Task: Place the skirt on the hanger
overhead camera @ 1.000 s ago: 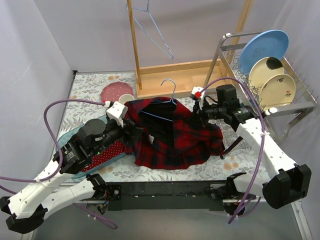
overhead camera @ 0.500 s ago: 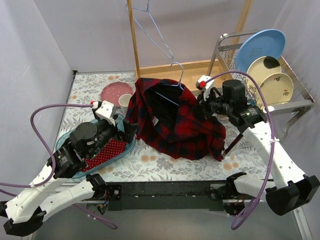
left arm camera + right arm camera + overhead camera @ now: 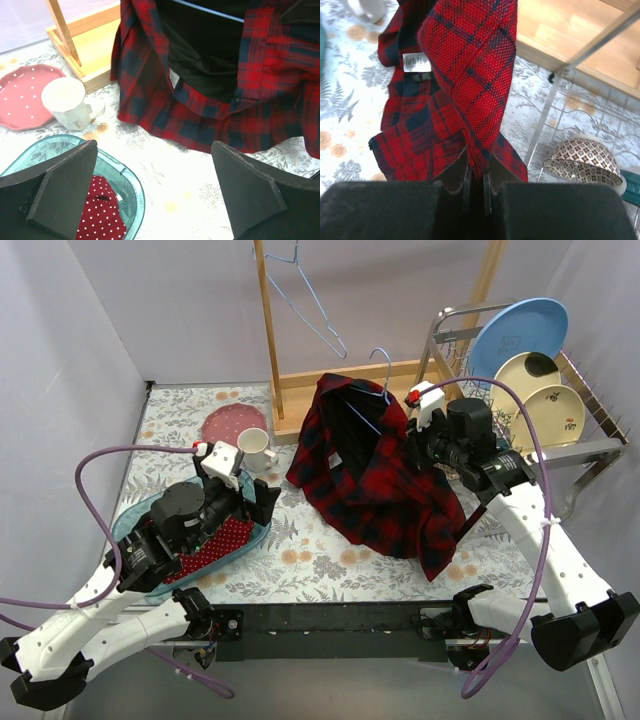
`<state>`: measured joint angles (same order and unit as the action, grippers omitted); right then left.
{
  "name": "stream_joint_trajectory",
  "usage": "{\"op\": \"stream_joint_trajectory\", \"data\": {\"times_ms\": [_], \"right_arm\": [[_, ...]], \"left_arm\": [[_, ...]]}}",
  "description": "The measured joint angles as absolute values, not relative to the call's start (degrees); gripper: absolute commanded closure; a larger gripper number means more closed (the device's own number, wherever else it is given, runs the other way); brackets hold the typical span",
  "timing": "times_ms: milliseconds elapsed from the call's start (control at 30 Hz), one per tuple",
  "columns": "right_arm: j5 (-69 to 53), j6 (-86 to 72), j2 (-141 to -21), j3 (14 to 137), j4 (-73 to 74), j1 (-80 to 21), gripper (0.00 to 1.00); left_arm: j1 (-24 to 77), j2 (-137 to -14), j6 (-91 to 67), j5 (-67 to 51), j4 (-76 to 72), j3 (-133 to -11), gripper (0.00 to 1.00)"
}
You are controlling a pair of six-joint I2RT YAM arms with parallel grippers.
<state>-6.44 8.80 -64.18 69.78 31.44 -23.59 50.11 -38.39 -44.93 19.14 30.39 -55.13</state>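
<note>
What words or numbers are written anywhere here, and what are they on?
No text can be read here.
White sewn-in tag on the red and navy plaid skirt: printing too small and blurred to read.
Small dark mark on the white ceramic mug: too small to tell if it is writing.

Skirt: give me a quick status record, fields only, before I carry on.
skirt: raised and draped, lower edge hanging toward the table
hanger: inside the skirt's opening, hook sticking out on top
right fingers: shut, pinching skirt fabric
left fingers: open, holding nothing, apart from the skirt
wooden rack: behind the skirt; hanger not hung on it
</note>
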Motion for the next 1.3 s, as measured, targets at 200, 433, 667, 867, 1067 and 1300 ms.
{"op": "stream_joint_trajectory", "data": {"times_ms": [200,433,667,867,1067,1300], "right_arm": [[-1.7,6.8,-66.8,71.0,31.0,-23.6,0.99],[1.7,4.9,-72.9,77.5,30.1,-23.6,0.99],[3.2,4.3,-80.6,85.9,29.1,-23.6,0.99],[3.4,4.8,-85.0,90.4,28.6,-23.6,0.99],[2.6,6.9,-88.8,96.5,28.3,-23.5,0.99],[-0.9,11.5,-93.3,103.1,27.5,-23.3,0.99]], "left_arm": [[50.1,-37.7,-44.9,19.1,29.9,-53.4,0.02],[50.1,-36.2,-44.8,19.1,29.8,-52.9,0.02],[50.1,-34.2,-44.9,19.2,29.8,-52.9,0.02],[50.1,-33.2,-44.9,19.6,29.9,-52.9,0.02],[50.1,-33.2,-44.9,19.8,29.9,-52.9,0.02],[50.1,-33.7,-44.8,19.8,30.0,-52.9,0.02]]}}
